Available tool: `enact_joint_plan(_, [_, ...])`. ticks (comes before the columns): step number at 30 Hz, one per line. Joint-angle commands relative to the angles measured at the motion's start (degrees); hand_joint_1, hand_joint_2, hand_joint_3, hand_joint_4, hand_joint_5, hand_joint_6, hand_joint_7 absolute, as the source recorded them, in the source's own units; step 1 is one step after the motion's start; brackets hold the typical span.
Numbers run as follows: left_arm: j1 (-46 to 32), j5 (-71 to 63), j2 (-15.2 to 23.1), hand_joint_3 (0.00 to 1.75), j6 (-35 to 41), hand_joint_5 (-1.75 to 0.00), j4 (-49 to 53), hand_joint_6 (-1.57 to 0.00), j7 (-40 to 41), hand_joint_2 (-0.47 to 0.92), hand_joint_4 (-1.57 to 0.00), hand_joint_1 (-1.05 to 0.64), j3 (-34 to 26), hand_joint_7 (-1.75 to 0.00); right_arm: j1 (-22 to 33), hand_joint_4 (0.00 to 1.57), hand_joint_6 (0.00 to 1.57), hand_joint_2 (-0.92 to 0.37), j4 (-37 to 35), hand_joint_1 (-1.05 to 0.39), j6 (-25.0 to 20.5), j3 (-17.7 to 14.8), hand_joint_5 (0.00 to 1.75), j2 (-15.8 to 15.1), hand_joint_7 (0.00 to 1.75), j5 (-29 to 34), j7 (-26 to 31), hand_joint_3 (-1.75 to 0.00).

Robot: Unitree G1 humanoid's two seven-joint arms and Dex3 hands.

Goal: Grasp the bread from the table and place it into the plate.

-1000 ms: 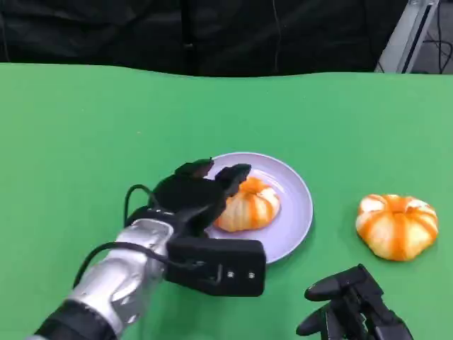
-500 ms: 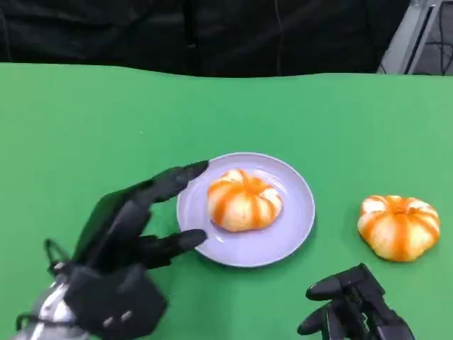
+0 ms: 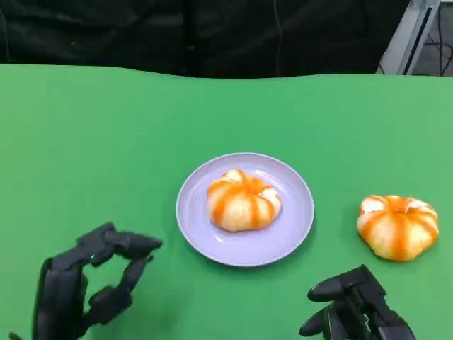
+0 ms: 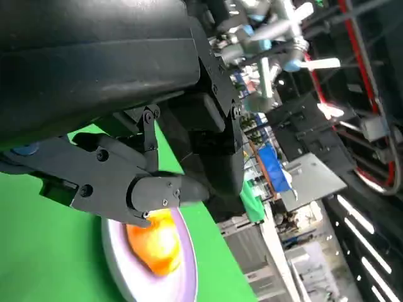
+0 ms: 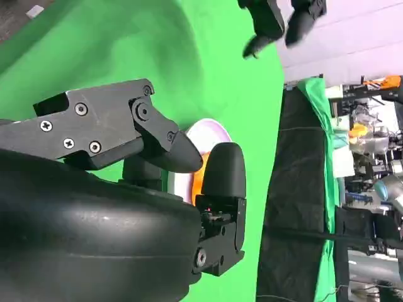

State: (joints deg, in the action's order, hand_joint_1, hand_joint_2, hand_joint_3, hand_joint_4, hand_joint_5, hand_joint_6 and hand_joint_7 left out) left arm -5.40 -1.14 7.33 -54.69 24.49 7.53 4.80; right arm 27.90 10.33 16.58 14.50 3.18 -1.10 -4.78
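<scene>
Bread [image 3: 243, 200], orange-striped and round, in the middle of the lilac plate [image 3: 291, 227] at the centre of the green table [image 3: 106, 127]. Second bun [image 3: 397, 225] of the same kind lying on the cloth to the right of the plate, well apart from its rim. Nothing between plate and either hand.

Left hand [image 3: 88, 283] low at the near left, apart from the plate, fingers [image 3: 131, 244] curved, tips nearly together, holding nothing. Right hand [image 3: 354, 308] at the near right edge, below the second bun and not touching it; fingers loosely apart, nothing in them, lower part cut off by the frame.

Dark curtain [image 3: 212, 35] behind the table's far edge, a grey metal frame [image 3: 410, 32] at the far right corner.

From the left wrist, bread and plate half hidden behind the black fingers, blurred. From the right wrist, only a sliver of plate and orange bread past the fingers; cluttered room beyond, too jumbled to make out.
</scene>
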Motion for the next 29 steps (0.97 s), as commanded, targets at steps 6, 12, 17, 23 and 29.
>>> enact_joint_plan(6, [-3.39, 5.49, -3.75, 1.29, 3.45, -1.59, -1.63, -0.83, -6.46, 0.48, -0.85, 0.04, -0.70, -1.35, 0.25, 0.16, 0.05, -0.92, -0.27, -0.26, 2.07, -1.21, 1.75, -0.71, 1.75, -1.48, -1.03, -0.98])
enact_joint_plan(12, [-4.52, 9.08, -6.45, 1.27, 4.14, -1.67, -1.83, -0.81, -10.25, 0.49, -0.84, 0.06, -1.42, -1.43, 0.56, 0.15, 0.05, -0.92, -0.38, -0.26, 2.71, -1.48, 1.75, -0.69, 1.75, -1.48, -1.13, -0.98])
enact_joint_plan(17, [-4.95, 7.72, -7.76, 1.22, 3.11, -1.66, -1.56, -0.80, -10.86, 0.51, -0.82, 0.02, -2.58, -1.44, 0.65, 0.15, 0.05, -0.92, -0.33, -0.26, 3.16, -1.66, 1.75, -0.62, 1.75, -2.09, -1.51, -0.99])
enact_joint_plan(23, [-6.18, 5.71, -8.35, 1.22, 5.13, -1.67, -3.57, -0.80, -10.55, 0.50, -0.82, 0.03, -3.47, -1.46, 0.61, 0.15, 0.05, -0.92, -0.54, -0.25, 4.10, -1.70, 1.75, -0.31, 1.75, -1.86, -1.34, -1.00])
enact_joint_plan(29, [-4.55, 4.68, -7.75, 1.30, 2.94, -1.64, -1.21, -0.82, -11.16, 0.44, -0.84, 0.03, -4.31, -1.43, 0.10, 0.16, 0.04, -0.92, 0.34, -0.26, 2.34, -1.69, 1.75, -0.09, 1.75, -0.82, -0.23, -0.97])
